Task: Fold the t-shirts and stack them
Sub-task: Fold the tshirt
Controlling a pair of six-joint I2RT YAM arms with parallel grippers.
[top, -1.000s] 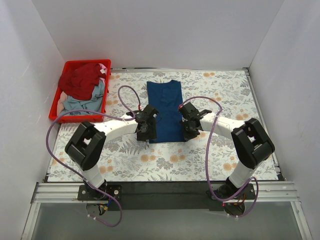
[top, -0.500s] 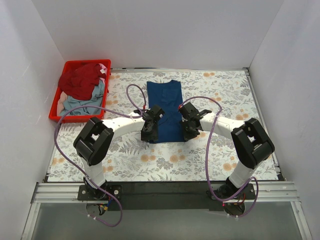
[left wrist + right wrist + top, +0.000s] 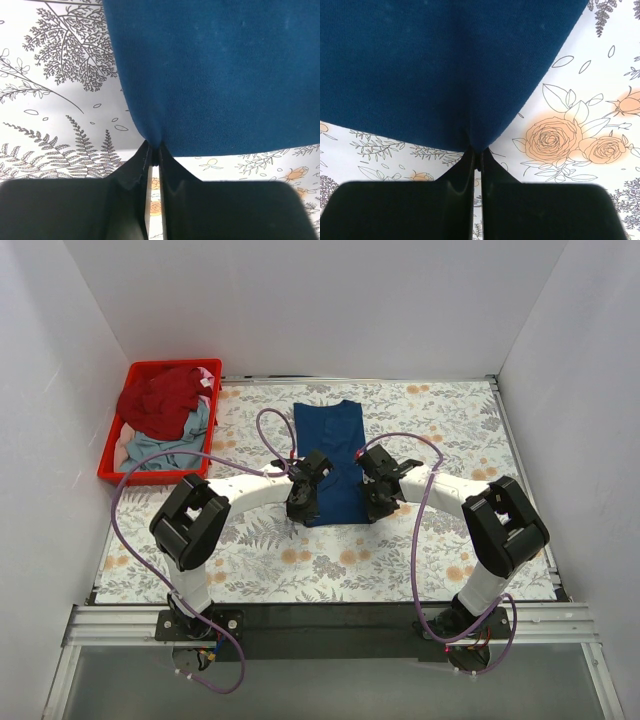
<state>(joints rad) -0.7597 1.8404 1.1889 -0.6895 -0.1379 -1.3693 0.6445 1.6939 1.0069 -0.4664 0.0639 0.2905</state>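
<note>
Left hand (image 3: 301, 508) shifted right, closing on near-left corner of navy t-shirt (image 3: 335, 440).

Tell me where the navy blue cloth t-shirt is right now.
The navy blue cloth t-shirt lies mid-table in the top view, right of the red plastic crate, its near corners pinched by the left claw and right claw.

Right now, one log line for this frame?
step: fold | left tool: shut on blue shirt, near-left corner | right tool: shut on blue shirt, near-right corner | red shirt, grey shirt: in crate
</note>
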